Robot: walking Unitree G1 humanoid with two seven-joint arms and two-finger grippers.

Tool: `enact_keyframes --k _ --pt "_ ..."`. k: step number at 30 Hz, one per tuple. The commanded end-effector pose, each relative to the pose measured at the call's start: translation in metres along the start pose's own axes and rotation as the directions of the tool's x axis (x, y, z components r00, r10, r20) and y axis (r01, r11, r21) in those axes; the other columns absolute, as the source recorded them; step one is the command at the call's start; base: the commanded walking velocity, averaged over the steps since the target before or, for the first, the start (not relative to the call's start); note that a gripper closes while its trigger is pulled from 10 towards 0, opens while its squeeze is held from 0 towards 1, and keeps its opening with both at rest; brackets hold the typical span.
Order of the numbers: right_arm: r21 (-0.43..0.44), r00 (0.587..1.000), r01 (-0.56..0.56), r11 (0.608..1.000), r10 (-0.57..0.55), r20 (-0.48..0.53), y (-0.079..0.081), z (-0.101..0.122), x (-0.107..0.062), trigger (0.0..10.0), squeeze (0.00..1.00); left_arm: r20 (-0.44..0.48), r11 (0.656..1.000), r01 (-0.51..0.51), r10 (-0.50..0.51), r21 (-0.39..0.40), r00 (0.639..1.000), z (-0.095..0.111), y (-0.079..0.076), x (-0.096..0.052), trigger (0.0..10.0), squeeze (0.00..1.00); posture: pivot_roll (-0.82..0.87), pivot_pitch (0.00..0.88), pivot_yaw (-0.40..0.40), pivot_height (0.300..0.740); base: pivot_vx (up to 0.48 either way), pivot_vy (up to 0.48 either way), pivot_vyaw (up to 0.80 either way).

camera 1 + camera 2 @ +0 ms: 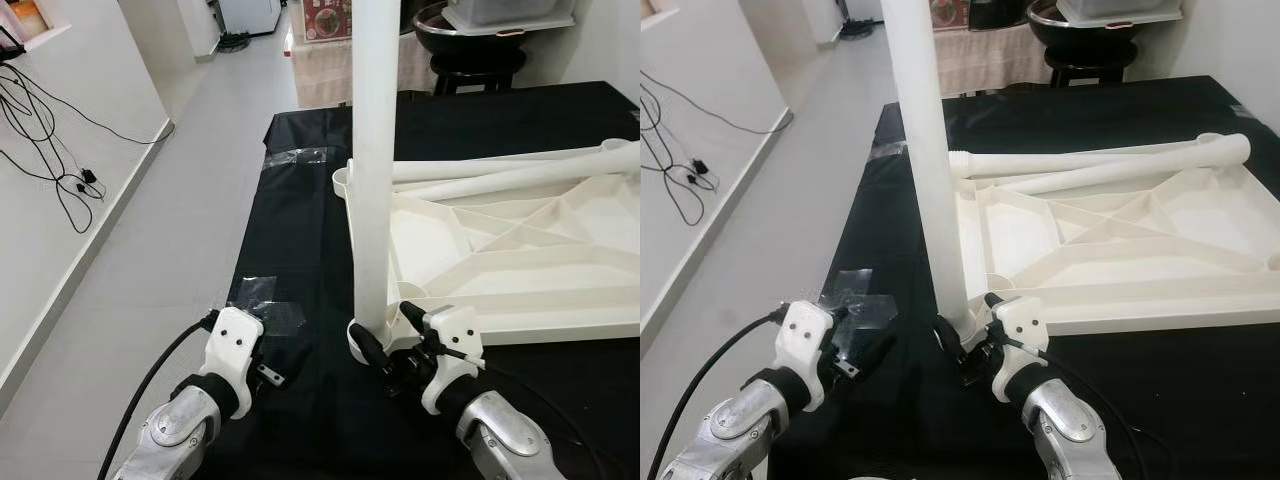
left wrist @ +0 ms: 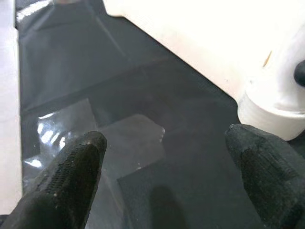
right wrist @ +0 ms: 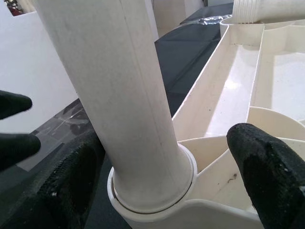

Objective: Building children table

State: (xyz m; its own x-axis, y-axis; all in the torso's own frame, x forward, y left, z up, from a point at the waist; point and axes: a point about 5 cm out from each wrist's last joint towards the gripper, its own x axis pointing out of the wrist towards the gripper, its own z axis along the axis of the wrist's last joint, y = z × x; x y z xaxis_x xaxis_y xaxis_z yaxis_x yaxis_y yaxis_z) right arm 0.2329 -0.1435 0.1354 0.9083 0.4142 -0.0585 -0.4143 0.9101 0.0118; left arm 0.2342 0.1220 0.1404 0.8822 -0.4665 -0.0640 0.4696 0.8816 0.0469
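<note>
While upright leg (image 1: 375,150) stands in near corner socket (image 3: 190,210) of inverted tabletop (image 1: 520,250) on black-covered desk (image 1: 300,230), right gripper (image 1: 395,350) brackets its base, jaws apart. Left gripper (image 2: 162,157) hovers beside over desk, jaws apart, empty. Step: seating first leg. Next likely: clamp base, twist home; spare legs (image 1: 520,170) lie across tabletop.

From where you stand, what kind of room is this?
Probably a home's hallway or living area: pale tiled floor, cables trailing along a white wall, and an upturned white table top on a black sheet.
</note>
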Motion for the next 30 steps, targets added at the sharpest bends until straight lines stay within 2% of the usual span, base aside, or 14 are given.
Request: enact_keyframes --k 1,7,9,11,17,20,22,30 --pt "-0.010 0.994 0.107 0.994 -0.106 0.008 -0.015 -0.001 -0.006 10.0 0.00 -0.025 0.999 -0.030 0.030 0.012 0.999 -0.007 0.005 -0.001 10.0 0.00 -0.03 0.122 0.080 0.740 0.000 0.000 0.00" --pt "-0.070 0.989 0.133 0.989 -0.128 0.075 -0.017 0.008 -0.011 10.0 0.00 -0.026 0.999 -0.029 0.030 0.036 0.999 -0.006 0.005 -0.001 10.0 0.00 -0.03 0.126 0.090 0.740 0.000 0.000 0.00" --pt "-0.137 0.977 0.188 0.973 -0.172 0.123 -0.020 0.018 -0.016 10.0 0.00 -0.025 0.998 -0.028 0.029 0.053 0.999 -0.006 0.004 -0.001 10.0 0.00 -0.04 0.132 0.093 0.740 0.000 0.000 0.00" --pt "-0.154 0.957 0.263 0.952 -0.238 0.166 -0.027 0.027 -0.021 10.0 0.00 -0.023 0.998 -0.031 0.032 0.057 0.999 -0.006 0.004 -0.001 10.0 0.00 -0.04 0.132 0.094 0.740 0.000 0.000 0.00" --pt "-0.130 0.936 0.307 0.943 -0.274 0.219 -0.033 0.039 -0.027 10.0 0.00 -0.018 0.998 -0.036 0.037 0.058 0.999 -0.006 0.005 -0.001 10.0 0.00 -0.05 0.137 0.095 0.740 0.000 0.000 0.00" --pt "-0.029 0.920 0.315 0.949 -0.297 0.256 -0.032 0.046 -0.027 10.0 0.00 -0.017 0.997 -0.040 0.041 0.060 0.999 -0.005 0.005 -0.001 10.0 0.00 -0.04 0.139 0.095 0.740 0.000 0.000 0.00" --pt "-0.010 0.914 0.322 0.947 -0.308 0.265 -0.033 0.048 -0.026 10.0 0.00 -0.016 0.997 -0.043 0.044 0.061 0.999 -0.005 0.005 -0.001 10.0 0.00 -0.04 0.138 0.097 0.740 0.000 0.000 0.00" --pt "0.020 0.893 0.347 0.938 -0.336 0.299 -0.040 0.056 -0.024 10.0 0.00 -0.018 0.997 -0.049 0.050 0.068 0.999 -0.005 0.008 -0.002 10.0 0.00 -0.02 0.135 0.101 0.740 0.000 0.000 0.00"
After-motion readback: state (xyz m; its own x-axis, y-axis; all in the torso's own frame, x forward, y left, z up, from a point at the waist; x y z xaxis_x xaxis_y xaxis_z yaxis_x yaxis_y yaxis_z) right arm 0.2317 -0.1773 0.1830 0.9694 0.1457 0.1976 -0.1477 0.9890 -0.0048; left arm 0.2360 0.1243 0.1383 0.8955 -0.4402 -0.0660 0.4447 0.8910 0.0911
